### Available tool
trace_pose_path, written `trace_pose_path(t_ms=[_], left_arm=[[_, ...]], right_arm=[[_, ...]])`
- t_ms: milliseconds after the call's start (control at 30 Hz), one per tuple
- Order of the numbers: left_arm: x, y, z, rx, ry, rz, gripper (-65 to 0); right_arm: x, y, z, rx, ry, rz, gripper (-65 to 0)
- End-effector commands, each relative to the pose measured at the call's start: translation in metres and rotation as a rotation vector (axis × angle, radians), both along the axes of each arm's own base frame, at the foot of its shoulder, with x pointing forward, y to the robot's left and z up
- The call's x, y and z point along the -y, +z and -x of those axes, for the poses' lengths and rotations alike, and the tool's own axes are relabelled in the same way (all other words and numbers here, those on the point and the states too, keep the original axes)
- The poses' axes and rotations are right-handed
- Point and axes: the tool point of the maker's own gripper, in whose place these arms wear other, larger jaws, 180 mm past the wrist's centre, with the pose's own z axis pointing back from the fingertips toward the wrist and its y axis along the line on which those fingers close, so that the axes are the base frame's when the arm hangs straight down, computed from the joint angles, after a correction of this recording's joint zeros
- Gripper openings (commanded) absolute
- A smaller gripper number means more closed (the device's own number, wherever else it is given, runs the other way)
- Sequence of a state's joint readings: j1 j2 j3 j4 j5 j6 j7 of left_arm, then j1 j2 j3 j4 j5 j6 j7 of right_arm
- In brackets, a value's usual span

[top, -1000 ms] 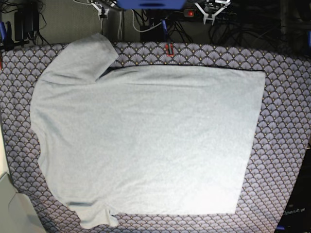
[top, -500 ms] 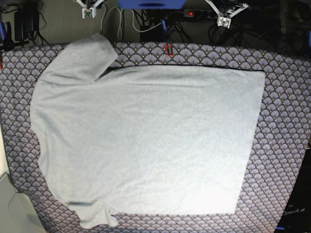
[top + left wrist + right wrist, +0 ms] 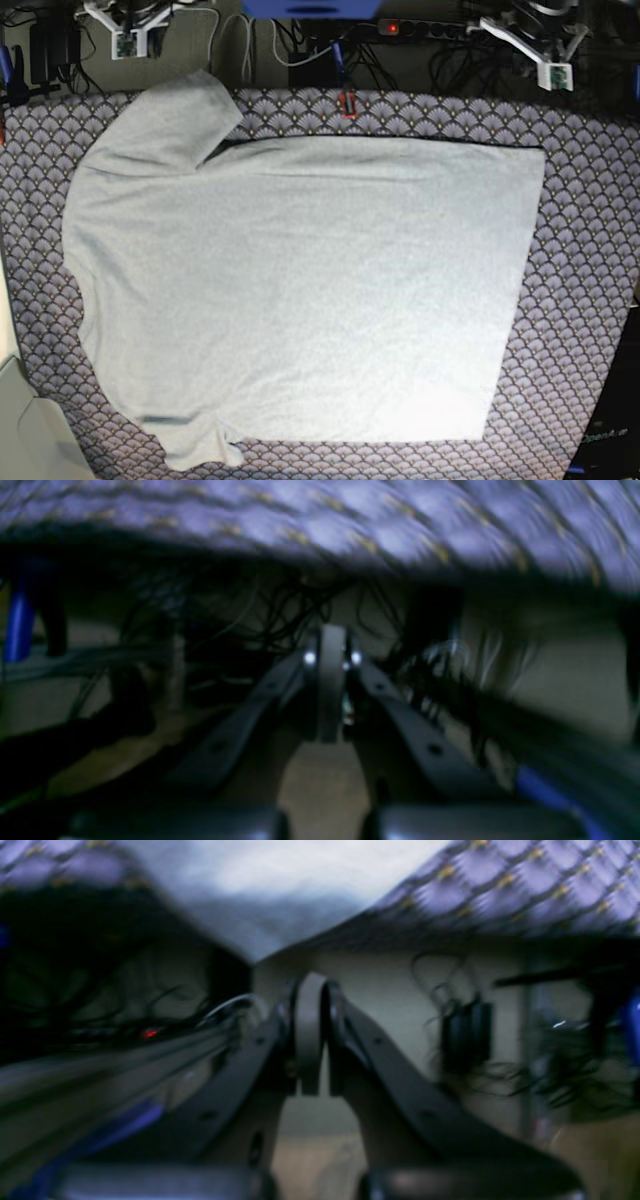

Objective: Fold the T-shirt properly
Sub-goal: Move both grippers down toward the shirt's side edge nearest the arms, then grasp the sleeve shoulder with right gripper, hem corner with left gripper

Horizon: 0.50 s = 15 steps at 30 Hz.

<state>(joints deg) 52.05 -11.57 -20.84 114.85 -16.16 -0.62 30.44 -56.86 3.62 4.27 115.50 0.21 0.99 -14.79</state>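
Base view | T-shirt point(image 3: 300, 290) flat on tablecloth point(image 3: 590, 250) | cables point(image 3: 300, 50) behind

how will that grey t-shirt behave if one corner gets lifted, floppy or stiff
Probably floppy: the T-shirt lies flat and thin on the patterned tablecloth, with soft wrinkles at the sleeves. A lifted corner would likely drape and drag the rest. It looks light, so it may slide when pushed.

A plain light grey T-shirt point(image 3: 300, 290) lies on a purple-grey tablecloth point(image 3: 585, 250) patterned with fan scales.
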Motion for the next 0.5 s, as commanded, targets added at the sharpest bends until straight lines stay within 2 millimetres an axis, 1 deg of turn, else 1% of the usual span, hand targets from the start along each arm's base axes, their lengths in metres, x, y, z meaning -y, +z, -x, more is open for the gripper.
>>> trace_pose_path(t_ms=[0, 67, 133, 200, 267, 300, 400, 467], left_arm=[[-0.009, 0.011, -0.007, 0.029, 0.015, -0.005, -61.5], [-0.021, 0.016, -0.019, 0.047, 0.072, 0.033, -53.6], [-0.030, 0.027, -0.035, 0.082, 0.072, 0.063, -43.8], [-0.030, 0.035, -0.050, 0.108, 0.037, 0.094, -36.9], [-0.029, 0.042, -0.065, 0.137, 0.012, 0.115, -33.4], [-0.032, 0.048, -0.073, 0.157, 0.008, 0.114, -32.6], [-0.039, 0.060, -0.094, 0.195, 0.014, 0.110, -32.7], [-0.044, 0.062, -0.106, 0.197, 0.030, 0.117, -32.7]], right_arm=[[0.000, 0.011, -0.010, 0.057, 0.002, 0.002, -61.5], [0.004, 0.015, -0.023, 0.094, 0.013, 0.017, -54.7], [0.008, 0.020, -0.041, 0.139, 0.020, 0.028, -46.1], [0.009, 0.025, -0.055, 0.179, 0.019, 0.031, -39.3], [0.011, 0.032, -0.073, 0.227, 0.014, 0.034, -35.5], [0.010, 0.034, -0.081, 0.247, 0.010, 0.033, -34.4], [0.012, 0.043, -0.101, 0.304, -0.016, 0.002, -33.8], [0.027, 0.044, -0.110, 0.313, -0.090, -0.048, -33.8]])
